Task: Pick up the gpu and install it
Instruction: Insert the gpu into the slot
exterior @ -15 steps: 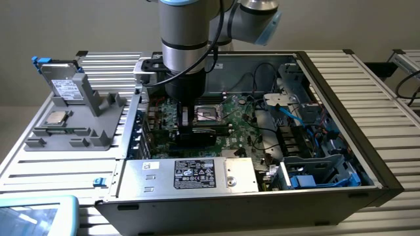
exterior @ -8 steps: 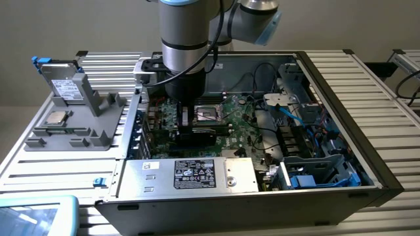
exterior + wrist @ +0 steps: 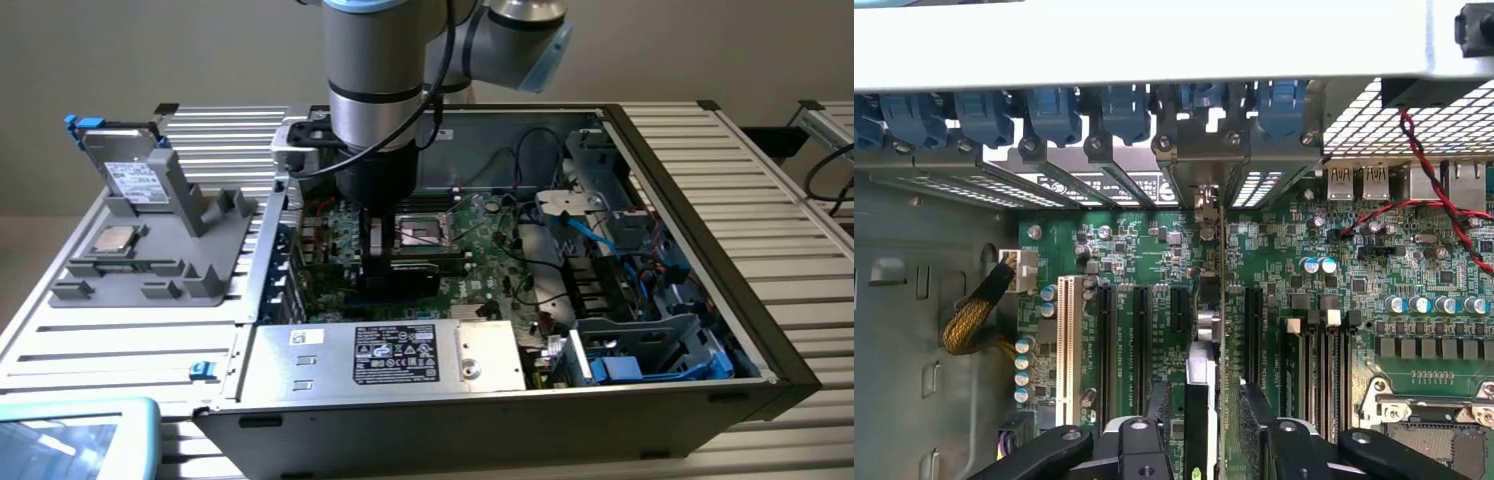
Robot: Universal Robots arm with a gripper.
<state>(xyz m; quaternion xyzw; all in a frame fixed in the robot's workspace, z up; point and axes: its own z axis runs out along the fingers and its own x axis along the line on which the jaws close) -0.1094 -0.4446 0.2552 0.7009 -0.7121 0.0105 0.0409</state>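
The gpu (image 3: 1206, 385) stands on edge in a slot of the green motherboard (image 3: 1154, 250), its silver end bracket (image 3: 1204, 195) against the case's rear slot openings. In the exterior view the gpu (image 3: 404, 271) shows as a dark card under the arm, inside the open computer case (image 3: 694, 180). My gripper (image 3: 1206, 440) straddles the card from above. Its black fingers (image 3: 1157, 420) stand on either side of the card with a thin gap on each side, so it is open. In the exterior view the gripper (image 3: 390, 258) is low over the board, beside the CPU socket (image 3: 430, 232).
The power supply (image 3: 400, 355) fills the near part of the case, and drive bays with blue cables (image 3: 641, 300) sit at the exterior view's right. A grey holder (image 3: 160, 240) at the left carries a silver hard drive with blue clips (image 3: 127, 170). Empty expansion slots (image 3: 1104, 350) flank the card.
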